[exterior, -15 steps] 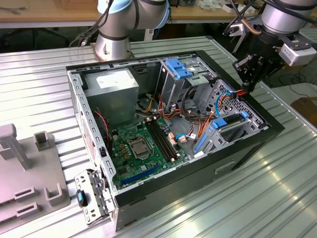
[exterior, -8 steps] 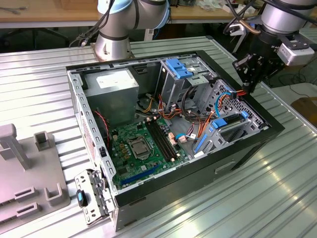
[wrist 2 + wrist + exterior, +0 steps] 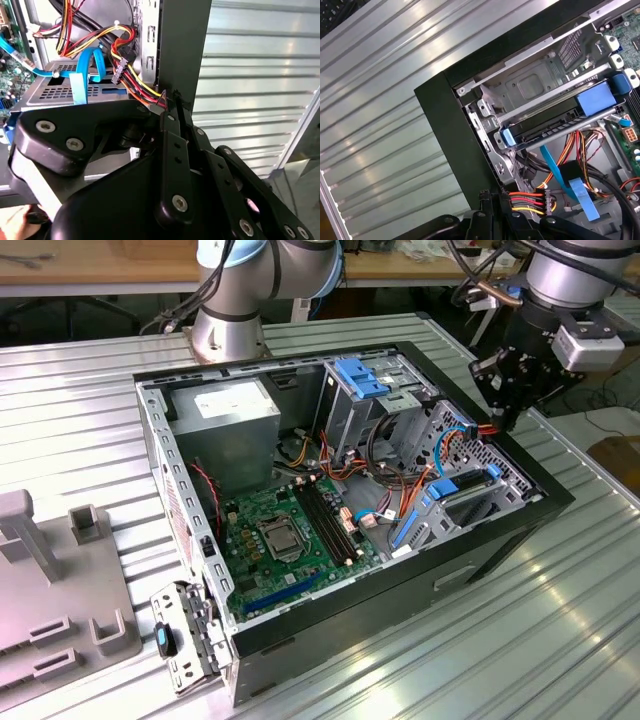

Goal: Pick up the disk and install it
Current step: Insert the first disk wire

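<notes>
The gripper [image 3: 503, 418] hangs at the rim of the open computer case [image 3: 480, 555], about midway along the wall on the exterior view's right, where the case's black wall meets the metal drive cage [image 3: 530, 87]. In both wrist views its fingers are drawn together to one narrow tip. That tip sits right against a bundle of red, yellow and black power wires [image 3: 527, 201], but I cannot tell whether it pinches a wire or only rests beside them. It holds no disk. The disk [image 3: 552, 126] lies inside the drive cage, a dark flat body with its blue carrier showing at both ends, lodged between the cage's grey rails. Its long axis runs along those rails, from the black wall inward toward the motherboard [image 3: 290, 540]. From the gripper the disk is near but apart. It lies deeper in the cage than the tip, and the wire bundle and a blue flat cable [image 3: 580, 192] lie between the two. Judging by how squarely it sits in the rails, the disk looks already slid into its bay, though how fully it is seated cannot be read here. The case lies on its side on a ribbed metal worktop [image 3: 560, 640].
</notes>
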Controlling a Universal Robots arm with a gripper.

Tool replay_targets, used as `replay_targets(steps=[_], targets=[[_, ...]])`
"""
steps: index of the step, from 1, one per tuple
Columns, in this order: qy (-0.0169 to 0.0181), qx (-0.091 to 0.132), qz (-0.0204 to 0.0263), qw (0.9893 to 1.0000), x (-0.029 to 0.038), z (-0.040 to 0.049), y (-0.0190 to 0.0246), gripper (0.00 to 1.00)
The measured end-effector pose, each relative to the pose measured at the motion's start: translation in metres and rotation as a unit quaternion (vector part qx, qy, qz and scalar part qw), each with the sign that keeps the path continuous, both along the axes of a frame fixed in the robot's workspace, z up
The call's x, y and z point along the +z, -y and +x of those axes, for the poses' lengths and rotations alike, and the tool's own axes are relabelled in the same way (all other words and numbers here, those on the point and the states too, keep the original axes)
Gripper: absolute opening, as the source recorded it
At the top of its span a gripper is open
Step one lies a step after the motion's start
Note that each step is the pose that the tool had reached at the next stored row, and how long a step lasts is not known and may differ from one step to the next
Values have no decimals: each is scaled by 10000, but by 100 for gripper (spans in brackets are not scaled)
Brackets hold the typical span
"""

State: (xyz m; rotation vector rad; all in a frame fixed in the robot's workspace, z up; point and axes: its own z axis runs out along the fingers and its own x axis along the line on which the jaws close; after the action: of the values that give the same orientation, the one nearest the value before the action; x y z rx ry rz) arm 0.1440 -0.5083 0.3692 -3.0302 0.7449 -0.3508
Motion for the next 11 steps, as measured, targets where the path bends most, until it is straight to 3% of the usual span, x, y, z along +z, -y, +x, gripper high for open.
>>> replay_targets(steps=[11], targets=[[0,-441,0,9990,-17,-39,0,16]])
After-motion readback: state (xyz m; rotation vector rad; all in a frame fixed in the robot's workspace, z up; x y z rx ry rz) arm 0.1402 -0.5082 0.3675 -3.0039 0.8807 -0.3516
